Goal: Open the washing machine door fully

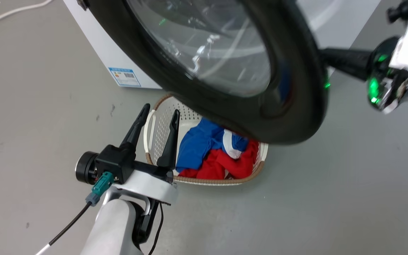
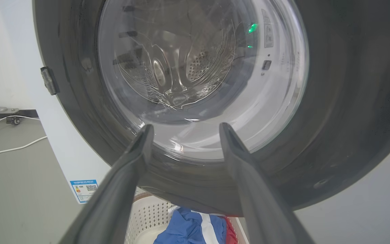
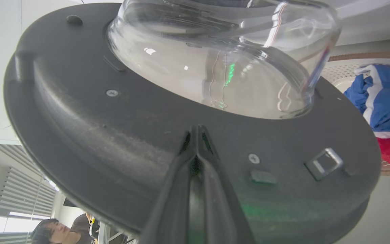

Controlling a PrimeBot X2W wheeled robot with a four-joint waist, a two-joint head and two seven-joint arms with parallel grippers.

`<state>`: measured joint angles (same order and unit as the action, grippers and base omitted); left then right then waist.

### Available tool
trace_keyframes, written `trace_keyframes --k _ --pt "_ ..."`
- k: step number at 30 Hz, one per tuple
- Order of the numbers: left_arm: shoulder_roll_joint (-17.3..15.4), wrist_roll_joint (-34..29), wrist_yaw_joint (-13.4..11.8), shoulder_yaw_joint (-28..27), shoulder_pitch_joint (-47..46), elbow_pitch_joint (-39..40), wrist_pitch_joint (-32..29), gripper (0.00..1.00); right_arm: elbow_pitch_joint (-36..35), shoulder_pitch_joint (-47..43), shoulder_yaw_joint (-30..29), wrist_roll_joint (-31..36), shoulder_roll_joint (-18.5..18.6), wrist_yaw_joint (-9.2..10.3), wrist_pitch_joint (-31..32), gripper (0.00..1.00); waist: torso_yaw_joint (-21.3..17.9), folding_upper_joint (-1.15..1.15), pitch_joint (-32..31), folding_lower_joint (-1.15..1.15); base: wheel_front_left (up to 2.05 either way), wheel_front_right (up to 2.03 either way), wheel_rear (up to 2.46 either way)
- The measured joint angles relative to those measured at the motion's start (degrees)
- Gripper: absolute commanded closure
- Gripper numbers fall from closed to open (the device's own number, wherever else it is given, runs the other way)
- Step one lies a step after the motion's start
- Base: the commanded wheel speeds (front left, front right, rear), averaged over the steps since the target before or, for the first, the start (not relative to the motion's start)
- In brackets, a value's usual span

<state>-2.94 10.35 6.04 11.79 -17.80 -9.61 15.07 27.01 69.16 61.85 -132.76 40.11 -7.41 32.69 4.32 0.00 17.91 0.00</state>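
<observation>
The washing machine door point(image 1: 289, 88) stands swung out from the white washing machine point(image 1: 101, 46), its glossy black ring and glass bowl close to the camera. My right gripper point(image 3: 195, 128) is shut, tips pressed against the door's point(image 3: 113, 135) inner black face just below the glass bowl point(image 3: 222, 57). In the head view its dark fingers point(image 1: 345, 61) reach behind the door's right edge. My left gripper point(image 1: 161, 108) hangs open and holds nothing, below the door. In the left wrist view it point(image 2: 185, 126) faces the door's point(image 2: 350, 101) outer side, with the steel drum point(image 2: 195, 67) seen through the glass.
A white laundry basket point(image 1: 154, 141) with blue and red clothes point(image 1: 204, 148) sits on the grey floor under the door, beside my left gripper. A white cable point(image 2: 8, 149) lies on the floor left of the machine. A person point(image 3: 51, 230) shows low in the right wrist view.
</observation>
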Motion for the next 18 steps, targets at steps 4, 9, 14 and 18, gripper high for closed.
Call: trace_keyframes --k 4,9,14,18 --pt "0.01 0.08 0.36 0.04 1.40 -0.68 0.00 0.00 -5.16 -2.51 2.19 -0.82 0.12 0.01 -1.30 1.00 0.13 0.00 -2.47 0.00 0.00 0.00 0.00" --pt "0.00 0.42 0.59 -0.01 3.46 -1.27 0.00 0.00 -11.59 -4.85 4.50 -1.40 -0.01 0.01 -3.08 1.00 0.67 0.00 -5.42 0.00 0.00 0.00 0.00" --pt "0.01 0.46 0.97 0.27 4.75 -2.18 0.00 0.00 -16.08 -6.98 6.92 -1.37 -1.31 0.00 -4.76 1.00 1.40 0.00 -7.92 0.00 0.00 0.00 0.00" --pt "0.01 0.60 1.02 0.70 5.57 -2.76 0.00 0.00 -17.42 -8.73 7.93 -1.10 -3.33 0.00 -5.92 1.00 2.02 0.00 -9.71 -0.01 0.00 0.00 0.00"
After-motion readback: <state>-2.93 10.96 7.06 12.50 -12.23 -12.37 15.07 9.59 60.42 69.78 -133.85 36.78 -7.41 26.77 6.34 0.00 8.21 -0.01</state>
